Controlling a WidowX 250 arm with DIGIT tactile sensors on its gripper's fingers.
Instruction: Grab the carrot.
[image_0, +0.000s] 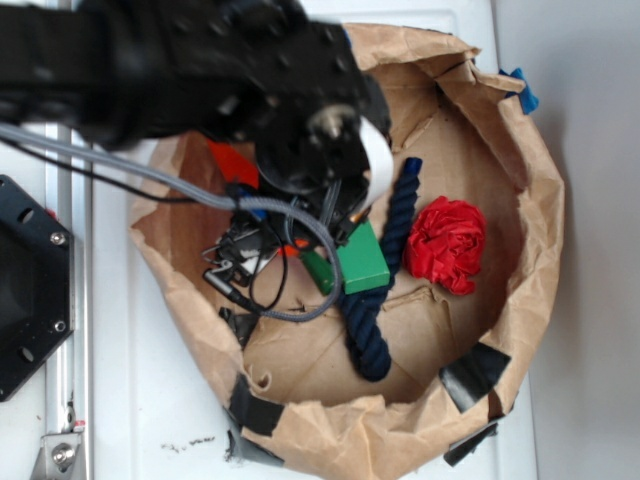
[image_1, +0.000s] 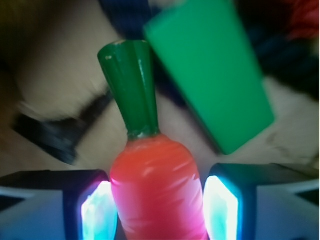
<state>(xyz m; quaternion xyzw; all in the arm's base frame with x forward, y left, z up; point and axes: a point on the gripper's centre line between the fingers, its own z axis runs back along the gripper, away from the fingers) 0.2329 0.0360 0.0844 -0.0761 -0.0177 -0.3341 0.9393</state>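
Orange carrot (image_1: 157, 190) btwn claw (image_1: 157, 212) pads, green block (image_1: 212, 70) adjacent

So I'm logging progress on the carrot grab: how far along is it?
Done: the gripper is down in the paper bag, straddling the carrot beside the green block. In hand: the fingers flank the orange body with thin gaps showing. Left: closing fully and lifting.

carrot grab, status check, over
Tool straddling the carrot, a finger on each side, slim gaps showing, not clamped yet. Green stem points away from the tool. Green block close beside the stem, not between the fingers.
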